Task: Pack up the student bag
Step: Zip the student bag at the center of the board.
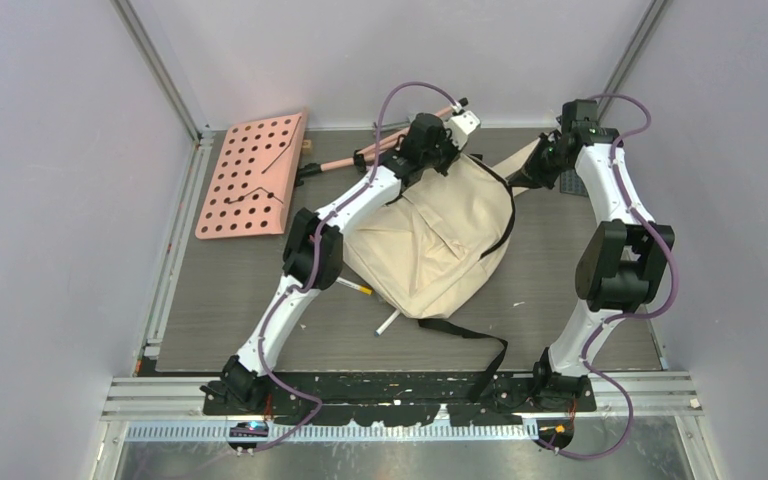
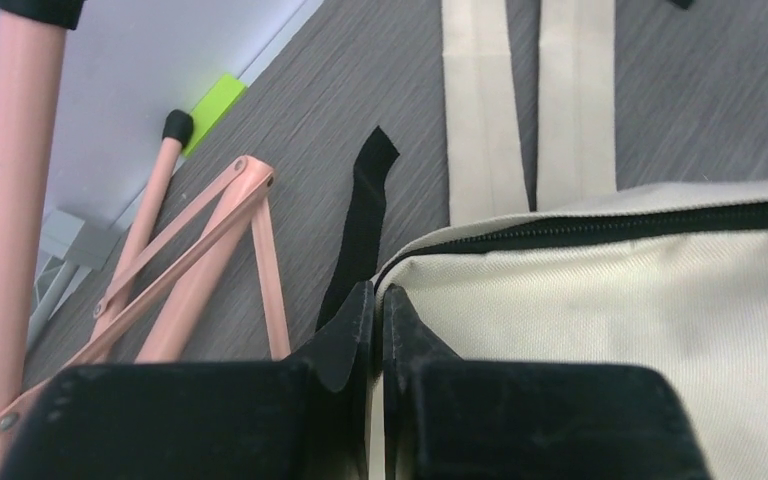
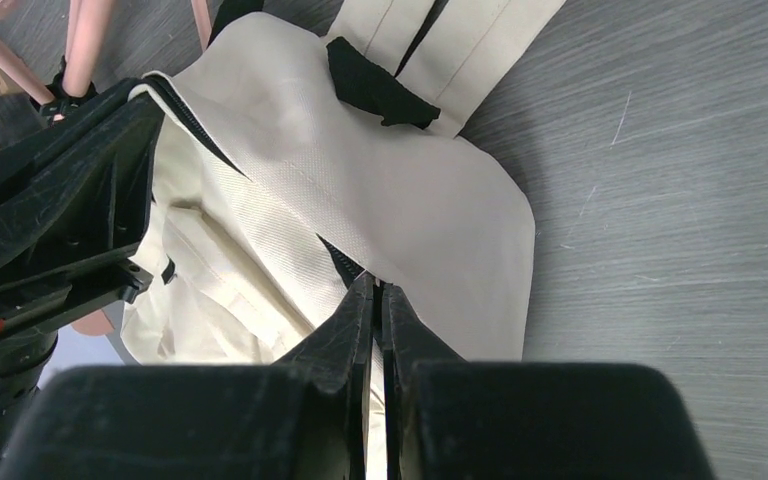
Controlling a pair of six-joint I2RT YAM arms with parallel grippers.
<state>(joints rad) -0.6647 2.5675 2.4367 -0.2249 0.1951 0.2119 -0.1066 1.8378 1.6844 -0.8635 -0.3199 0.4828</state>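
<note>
Top external view shows, toward the near edge of the table point(image 1: 210, 310), a black strap point(image 1: 475, 345) trailing from the student bag point(image 1: 430, 245). A white pen point(image 1: 388, 322) lies on the table at the bag's near-left corner. A second pen with a yellow end point(image 1: 356, 288) pokes out beside the elbow of the left arm point(image 1: 312, 250), close against the cloth. The bag itself is in the middle of the table, cream side up, its far end held off the table. At its far end the left claw point(image 2: 378, 335) is pressed shut on the corner of the bag, right where the black zipper point(image 2: 640, 222) ends. A sliver of cream cloth shows between its fingers point(image 2: 345, 345). The right claw point(image 3: 378, 315) is also closed, pinching a fold of the bag's cloth beside the zipper on the right side of that far end. Two cream straps point(image 2: 525, 100) and a loose black webbing end point(image 2: 360, 215) lie on the table past the bag. Farther left a pink folding frame point(image 2: 195, 265) rests on the table. A pink board full of round holes point(image 1: 252, 177) lies at the far-left corner, well apart from the bag. A small green block point(image 2: 212, 105) sits at the foot of the wall beyond the frame.
</note>
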